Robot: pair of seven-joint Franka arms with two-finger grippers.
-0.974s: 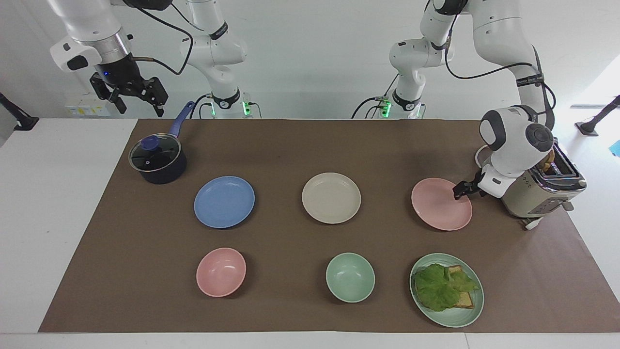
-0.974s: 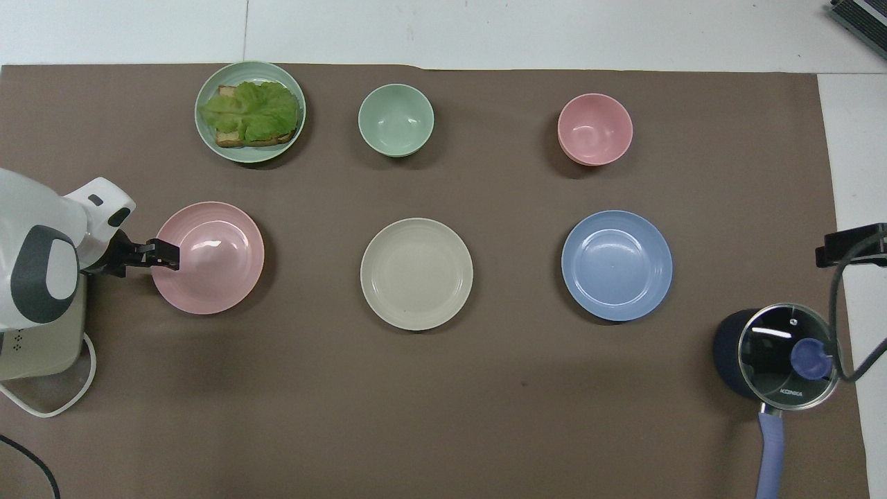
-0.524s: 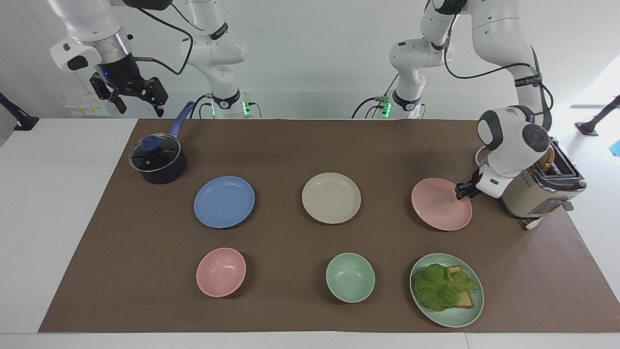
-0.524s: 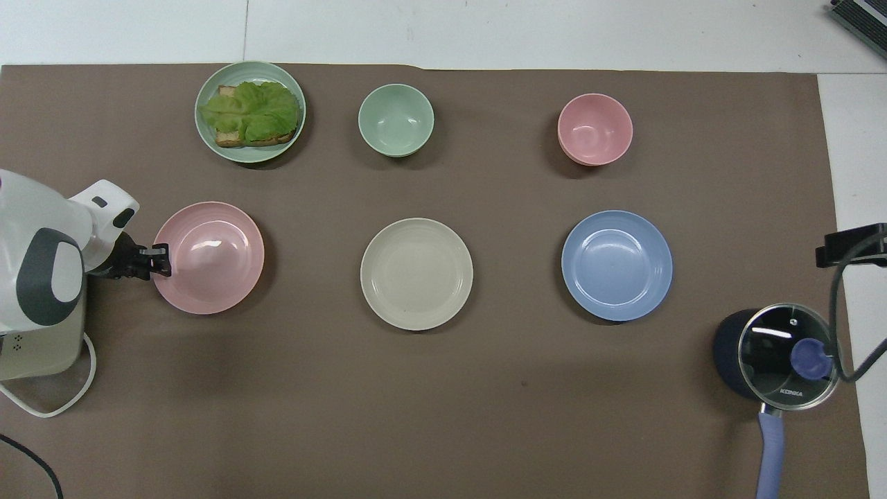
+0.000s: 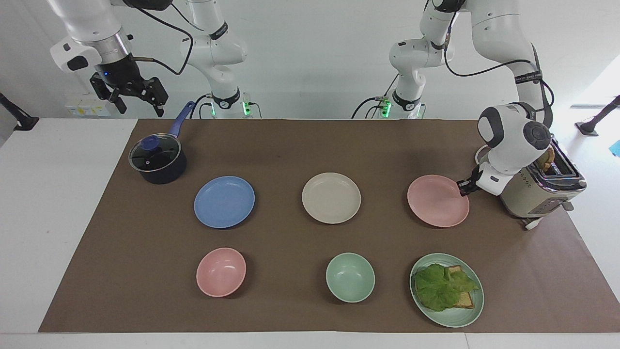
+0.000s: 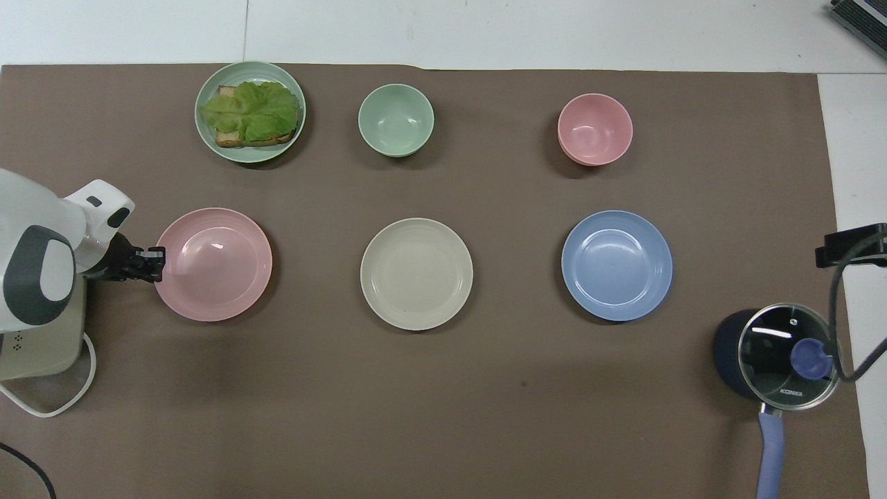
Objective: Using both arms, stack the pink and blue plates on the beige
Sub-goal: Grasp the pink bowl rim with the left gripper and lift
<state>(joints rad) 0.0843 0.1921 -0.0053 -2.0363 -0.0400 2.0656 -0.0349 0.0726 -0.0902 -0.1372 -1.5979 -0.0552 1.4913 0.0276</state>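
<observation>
You have the pink plate [image 5: 437, 201] at the right of the facing frame, mid-height, pinched at its rim by the left gripper [image 5: 462, 186]; the rim on the gripper's side looks tipped up a little off the brown mat [image 5: 300, 145]. In the overhead frame the same plate [image 6: 213, 264] sits at the left, with the left gripper [image 6: 154, 261] clamped on its edge. The beige plate [image 5: 331, 198] lies flat at the centre of the facing frame, and the blue plate [image 5: 224, 201] lies left of centre, both in a row with the pink one and well apart from each other.

Your right gripper [image 5: 130, 97] hangs in the upper left of the facing frame, fingers spread, holding nothing, over the table edge near the pot [image 5: 158, 160]. That arm waits.

The toaster [image 5: 542, 189] stands at the right edge of the facing frame, under the left arm's wrist. Along the bottom of that frame you see a pink bowl [image 5: 221, 272], a green bowl [image 5: 350, 277] and a green plate [image 5: 446, 290] with toast and lettuce on it.
</observation>
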